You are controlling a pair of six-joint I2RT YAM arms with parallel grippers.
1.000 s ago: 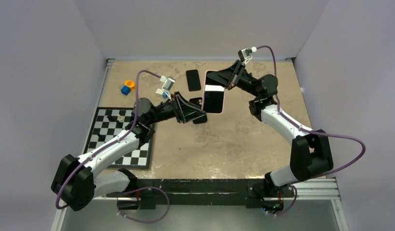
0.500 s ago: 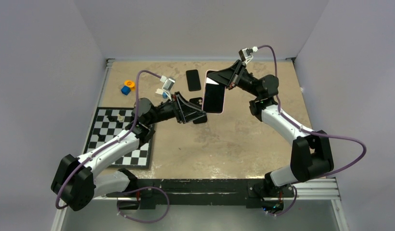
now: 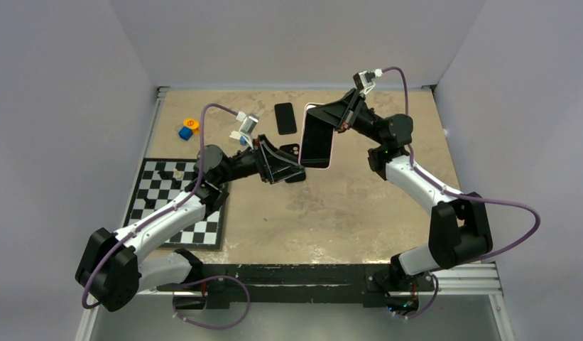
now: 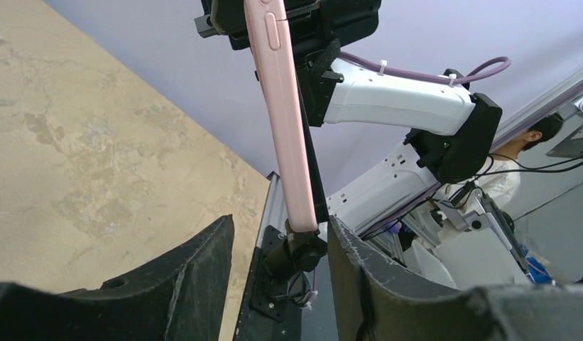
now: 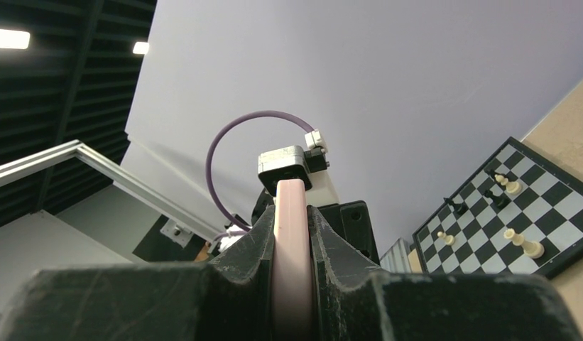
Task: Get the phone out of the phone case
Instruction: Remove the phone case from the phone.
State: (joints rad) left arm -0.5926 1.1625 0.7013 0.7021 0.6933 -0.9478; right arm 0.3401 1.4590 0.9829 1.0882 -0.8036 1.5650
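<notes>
Left pincer [image 4: 280, 238] now wider; phone case [image 4: 281, 121] slightly more tilted than before.

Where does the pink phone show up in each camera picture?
Top view: pink-cased phone held up, just above the picture's middle.
Left wrist: its pink edge slants down from top centre.
Right wrist: edge-on at bottom centre.
Shared landmark: the right gripper clamping it.

Phone case [image 3: 317, 138] sits in right pincer [image 3: 330, 119], just right of left pincer [image 3: 297, 170].
</notes>
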